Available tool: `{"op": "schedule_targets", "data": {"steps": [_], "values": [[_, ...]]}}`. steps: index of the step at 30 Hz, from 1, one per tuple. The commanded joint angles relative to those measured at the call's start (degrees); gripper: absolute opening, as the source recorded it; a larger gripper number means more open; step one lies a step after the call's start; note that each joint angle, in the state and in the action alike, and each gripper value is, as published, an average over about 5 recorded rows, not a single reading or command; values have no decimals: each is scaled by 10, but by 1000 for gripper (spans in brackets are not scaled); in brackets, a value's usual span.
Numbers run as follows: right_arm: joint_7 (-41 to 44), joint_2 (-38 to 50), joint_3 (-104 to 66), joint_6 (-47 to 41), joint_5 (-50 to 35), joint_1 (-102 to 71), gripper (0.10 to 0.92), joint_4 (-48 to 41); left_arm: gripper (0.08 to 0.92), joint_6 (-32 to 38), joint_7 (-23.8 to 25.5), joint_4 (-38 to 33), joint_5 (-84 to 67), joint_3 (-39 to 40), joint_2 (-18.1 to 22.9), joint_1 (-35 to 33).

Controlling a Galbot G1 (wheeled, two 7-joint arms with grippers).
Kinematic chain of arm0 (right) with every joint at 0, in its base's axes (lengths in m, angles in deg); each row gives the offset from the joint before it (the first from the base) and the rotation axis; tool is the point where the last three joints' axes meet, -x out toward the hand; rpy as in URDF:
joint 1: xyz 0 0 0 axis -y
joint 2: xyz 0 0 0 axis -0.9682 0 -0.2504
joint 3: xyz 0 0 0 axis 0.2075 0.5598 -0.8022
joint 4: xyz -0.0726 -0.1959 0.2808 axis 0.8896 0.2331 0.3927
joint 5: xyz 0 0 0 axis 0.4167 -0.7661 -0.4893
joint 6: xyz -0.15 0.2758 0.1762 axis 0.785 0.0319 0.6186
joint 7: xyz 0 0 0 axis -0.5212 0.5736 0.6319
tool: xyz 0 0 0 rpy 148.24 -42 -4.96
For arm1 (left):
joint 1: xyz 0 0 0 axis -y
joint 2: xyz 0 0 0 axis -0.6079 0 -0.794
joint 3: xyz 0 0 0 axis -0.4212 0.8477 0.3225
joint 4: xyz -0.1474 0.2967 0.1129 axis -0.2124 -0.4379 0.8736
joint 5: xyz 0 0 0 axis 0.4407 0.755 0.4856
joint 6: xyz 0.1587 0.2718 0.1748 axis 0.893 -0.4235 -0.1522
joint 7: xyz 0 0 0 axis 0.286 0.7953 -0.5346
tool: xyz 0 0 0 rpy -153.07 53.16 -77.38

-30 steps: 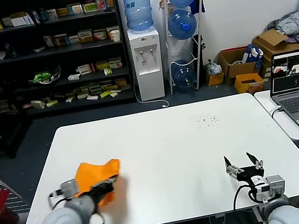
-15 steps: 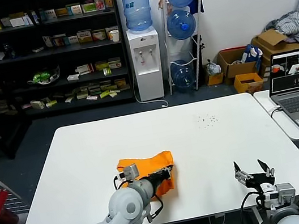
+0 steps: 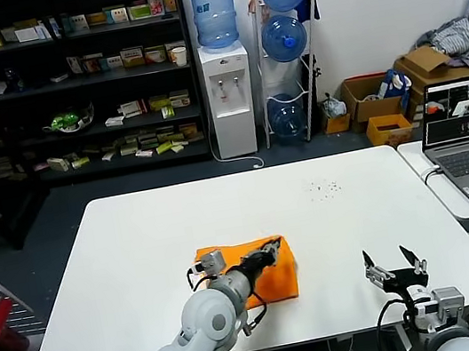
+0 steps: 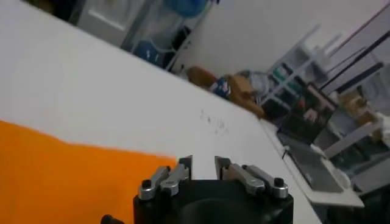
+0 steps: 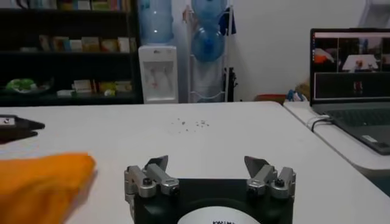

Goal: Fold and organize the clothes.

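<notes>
My left gripper (image 3: pixel 271 248) hangs slightly parted over the soft, folded orange T-shirt (image 3: pixel 270 279); my right gripper (image 3: pixel 392 262) idles spread wide.

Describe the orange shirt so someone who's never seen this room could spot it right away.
Find the large white table in front of the water dispenser. Near its front edge, about midway across, lies the folded T-shirt, under the left gripper. It is the only bright orange thing on the table.
</notes>
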Motion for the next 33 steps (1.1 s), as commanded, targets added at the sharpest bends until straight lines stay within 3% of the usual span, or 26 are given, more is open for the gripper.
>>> {"op": "schedule_targets", "data": {"steps": [1, 5, 10, 17, 33], "values": [[127, -27, -44, 82, 33, -13, 823, 14, 377, 288, 225, -124, 278, -282, -75, -298], [147, -68, -64, 104, 40, -25, 823, 18, 498, 403, 268, -129, 349, -418, -57, -458], [172, -103, -74, 152, 92, -34, 823, -6, 636, 464, 274, -110, 394, -476, -23, -532], [191, -111, -90, 164, 111, -37, 823, -27, 808, 441, 274, -116, 359, -460, -4, -525], [197, -144, -97, 201, 155, -44, 823, -47, 823, 430, 289, -118, 362, -425, 16, -493]]}}
